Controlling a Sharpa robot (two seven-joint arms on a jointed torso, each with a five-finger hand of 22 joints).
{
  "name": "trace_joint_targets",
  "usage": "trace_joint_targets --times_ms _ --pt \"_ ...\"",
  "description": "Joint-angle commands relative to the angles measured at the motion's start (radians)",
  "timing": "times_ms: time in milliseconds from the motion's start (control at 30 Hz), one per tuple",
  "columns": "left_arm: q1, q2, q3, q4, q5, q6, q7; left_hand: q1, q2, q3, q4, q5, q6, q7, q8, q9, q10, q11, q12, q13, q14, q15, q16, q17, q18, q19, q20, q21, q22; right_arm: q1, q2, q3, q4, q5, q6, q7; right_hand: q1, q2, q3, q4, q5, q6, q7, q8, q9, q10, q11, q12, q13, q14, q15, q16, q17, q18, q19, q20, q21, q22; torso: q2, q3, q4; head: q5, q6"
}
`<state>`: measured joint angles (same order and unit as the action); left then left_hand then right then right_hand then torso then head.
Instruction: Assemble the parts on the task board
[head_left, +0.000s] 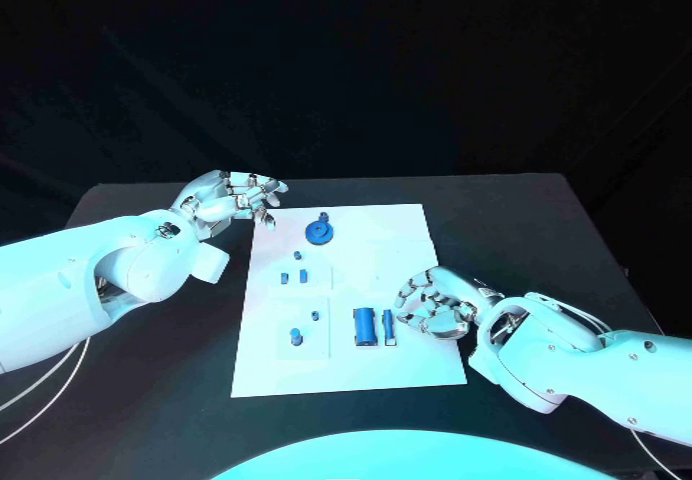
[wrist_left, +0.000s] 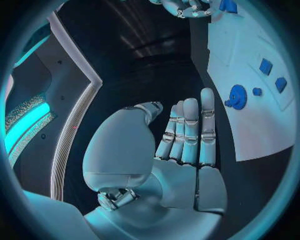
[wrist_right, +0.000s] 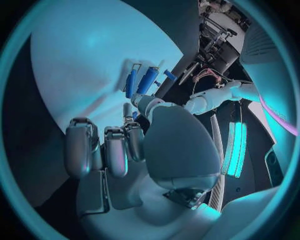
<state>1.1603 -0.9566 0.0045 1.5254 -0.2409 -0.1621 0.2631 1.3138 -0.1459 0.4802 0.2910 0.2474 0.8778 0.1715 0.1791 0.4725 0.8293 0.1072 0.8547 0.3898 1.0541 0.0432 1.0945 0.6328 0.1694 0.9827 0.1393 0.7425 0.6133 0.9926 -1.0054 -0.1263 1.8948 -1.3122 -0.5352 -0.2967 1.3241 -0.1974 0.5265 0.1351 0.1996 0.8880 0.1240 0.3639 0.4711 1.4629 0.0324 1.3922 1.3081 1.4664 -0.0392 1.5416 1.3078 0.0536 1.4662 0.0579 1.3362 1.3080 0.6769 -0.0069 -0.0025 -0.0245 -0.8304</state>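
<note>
The white task board (head_left: 411, 250) lies in the middle of the black table. A round blue part (head_left: 320, 233) sits near its far edge, with several small blue pieces (head_left: 300, 276) below it. A blue cylinder (head_left: 365, 326) and a slim blue bar (head_left: 388, 327) lie side by side near the right edge. My right hand (head_left: 433, 305) hovers just right of them with its fingers bent and apart, holding nothing; the cylinder (wrist_right: 149, 80) lies beyond its fingertips (wrist_right: 119, 145). My left hand (head_left: 231, 200) is at the board's far left corner, fingers (wrist_left: 187, 135) partly bent, empty.
Black table (head_left: 534, 230) surrounds the board on all sides. The left wrist view shows the board (wrist_left: 244, 130) with the round part (wrist_left: 237, 96) beside my left hand, and my right hand (wrist_left: 184, 6) far across it.
</note>
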Motion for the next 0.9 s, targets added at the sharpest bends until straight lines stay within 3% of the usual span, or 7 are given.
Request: trace_joint_targets --times_ms 33,233,467,900 --pt "0.000 0.000 0.000 0.002 0.002 0.016 0.010 -0.006 0.006 0.000 -0.003 0.004 -0.006 0.002 -0.002 -0.001 -0.007 -0.002 0.004 -0.001 -0.008 -0.001 -0.006 0.002 0.014 0.007 0.003 -0.005 -0.002 -0.008 0.006 -0.001 -0.006 -0.098 -0.029 0.055 0.013 0.004 0.019 -0.007 0.002 0.008 0.004 -0.013 -0.007 0.000 0.010 0.005 0.139 0.094 0.008 0.005 0.219 -0.016 0.058 0.009 0.008 0.211 0.000 0.0005 0.0010 0.001 -0.003" --pt "0.000 0.000 0.000 0.001 0.002 0.017 0.010 -0.006 0.006 0.000 -0.003 0.004 -0.006 0.002 -0.002 -0.001 -0.007 -0.002 0.004 -0.001 -0.008 -0.001 -0.006 0.002 0.014 0.007 0.003 -0.005 -0.002 -0.018 0.020 -0.001 -0.021 -0.108 -0.021 0.049 0.025 0.012 0.055 -0.026 0.002 0.016 0.007 -0.034 -0.020 0.000 0.012 0.006 0.139 0.094 0.010 0.005 0.219 -0.015 0.058 0.011 0.008 0.212 0.001 0.0003 0.0012 0.002 -0.003" --pt "0.000 0.001 0.000 0.000 0.001 0.018 0.010 -0.005 0.008 0.000 -0.002 0.005 -0.007 0.002 -0.001 -0.002 -0.008 -0.002 0.005 -0.003 -0.009 -0.001 -0.007 0.002 0.014 0.008 0.003 -0.007 -0.003 -0.023 0.038 -0.001 -0.029 -0.110 -0.024 0.045 0.023 0.012 0.061 -0.028 0.001 0.017 0.008 -0.039 -0.024 0.000 0.013 0.007 0.139 0.094 0.011 0.005 0.220 -0.016 0.059 0.012 0.010 0.212 0.001 0.0012 0.0012 0.004 -0.005" --pt "0.000 0.001 0.000 -0.002 0.000 0.019 0.009 -0.005 0.008 0.000 -0.002 0.005 -0.007 0.002 -0.001 -0.002 -0.008 -0.002 0.005 -0.003 -0.009 -0.001 -0.007 0.002 0.014 0.008 0.003 -0.007 -0.003 -0.024 0.049 -0.001 -0.039 -0.105 -0.004 0.037 0.018 0.015 0.069 -0.032 0.000 0.028 0.007 -0.042 -0.027 0.003 0.013 0.012 0.142 0.095 0.012 0.007 0.223 -0.017 0.060 0.013 0.016 0.213 0.000 -0.0010 0.0005 0.005 -0.006"
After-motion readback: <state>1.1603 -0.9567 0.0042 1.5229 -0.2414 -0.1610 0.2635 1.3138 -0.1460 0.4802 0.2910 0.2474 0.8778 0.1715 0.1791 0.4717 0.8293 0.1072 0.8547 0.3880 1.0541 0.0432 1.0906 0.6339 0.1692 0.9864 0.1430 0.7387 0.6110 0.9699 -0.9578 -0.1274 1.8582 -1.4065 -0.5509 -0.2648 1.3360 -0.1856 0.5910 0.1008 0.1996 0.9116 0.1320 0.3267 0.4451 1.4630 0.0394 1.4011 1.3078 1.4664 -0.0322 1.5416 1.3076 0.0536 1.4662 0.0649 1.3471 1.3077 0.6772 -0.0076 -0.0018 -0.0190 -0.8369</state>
